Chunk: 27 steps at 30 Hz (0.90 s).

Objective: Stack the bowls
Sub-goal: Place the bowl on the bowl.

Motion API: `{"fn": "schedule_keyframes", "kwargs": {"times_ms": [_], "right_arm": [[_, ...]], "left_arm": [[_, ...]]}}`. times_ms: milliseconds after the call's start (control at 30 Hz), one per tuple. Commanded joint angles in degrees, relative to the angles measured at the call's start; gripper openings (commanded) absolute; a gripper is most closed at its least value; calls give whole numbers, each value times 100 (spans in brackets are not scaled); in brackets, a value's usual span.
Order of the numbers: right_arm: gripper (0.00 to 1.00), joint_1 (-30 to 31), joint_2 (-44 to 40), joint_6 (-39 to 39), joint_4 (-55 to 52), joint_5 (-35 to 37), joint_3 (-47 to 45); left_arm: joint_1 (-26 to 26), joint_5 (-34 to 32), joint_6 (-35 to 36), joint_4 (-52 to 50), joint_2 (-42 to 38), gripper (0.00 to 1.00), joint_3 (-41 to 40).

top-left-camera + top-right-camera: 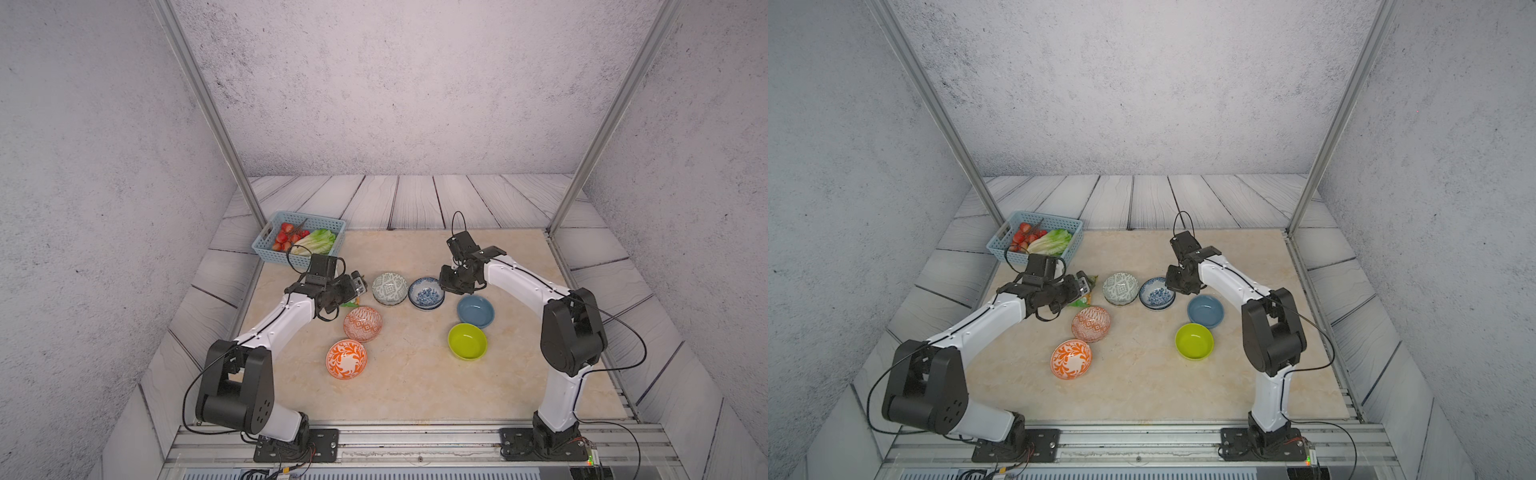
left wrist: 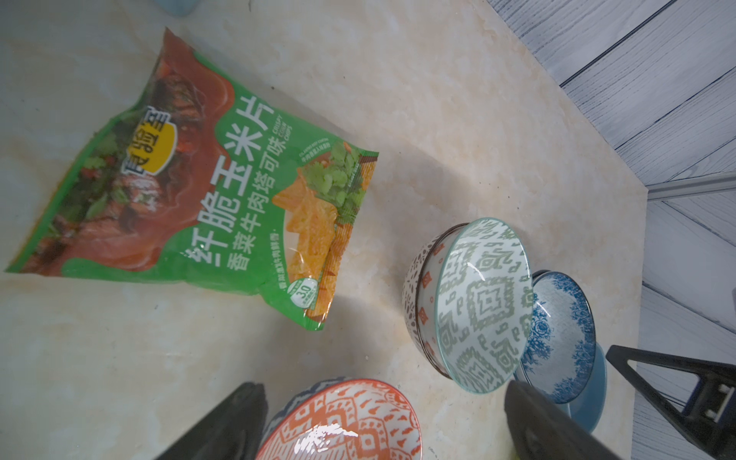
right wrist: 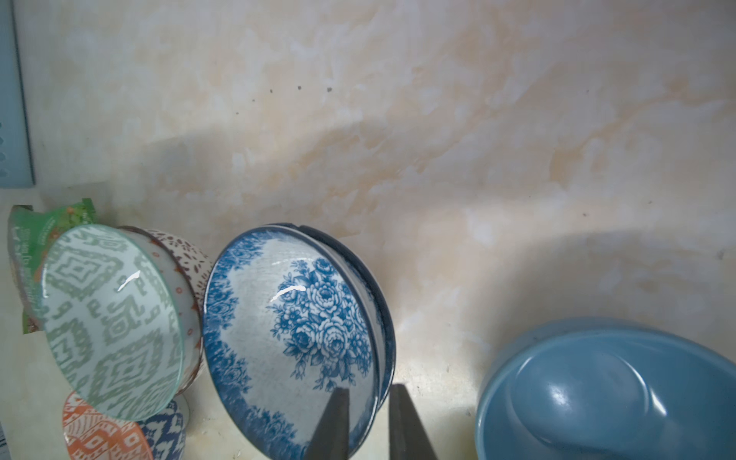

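Nearest the rail, the orange floral bowl [image 1: 346,359] is sitting alone at about 8 o'clock of the table [image 1: 399,399] middle. The lime-green bowl [image 1: 467,341] is sitting at about 4 o'clock, well apart from it. Both are upright and empty.

Next back, the orange geometric bowl [image 1: 362,323] is resting just beside the floral one, at its 1 o'clock. The plain blue bowl [image 1: 476,311] is sitting just beside the lime one, at its 12 o'clock.

Above the table, the left claw [image 2: 384,386] is hanging with its fingers spread wide, gripping nothing. In the left wrist view the orange geometric bowl's rim is showing between the two fingers. In both top views that bowl is lying at about 5 o'clock of the claw.

Further back, the grey-green bowl [image 1: 389,288] is nesting inside a white bowl with a red-brown pattern, near the left claw at its 3 o'clock. Just beside that stack, at its 3 o'clock, two blue floral bowls [image 1: 426,293] are sitting nested.

At their 3 o'clock edge the right claw [image 3: 370,389] is straddling the rim, jaws nearly together, one finger over the inside and one outside. Can't tell if it is pinching the rim or only around it. The plain blue bowl is lying apart at 5 o'clock of this claw.

A green chip bag [image 2: 199,179] is lying flat, mostly hidden under the left claw in the top views. A blue basket [image 1: 270,255] is sitting at the far 11 o'clock corner, holding lettuce [image 1: 316,241] and red fruit [image 1: 286,237].
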Motion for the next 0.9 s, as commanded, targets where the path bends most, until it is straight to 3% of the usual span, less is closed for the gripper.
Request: {"fn": "schedule_keyframes", "kwargs": {"times_ms": [0, 867], "right_arm": [[14, 22, -81, 54, 4, 66, -86], [6, -1, 372, 93, -6, 59, -58]], "left_arm": [[38, -37, 29, -58, 14, 100, 69], [38, -28, 37, -68, 34, 100, 100]]}}
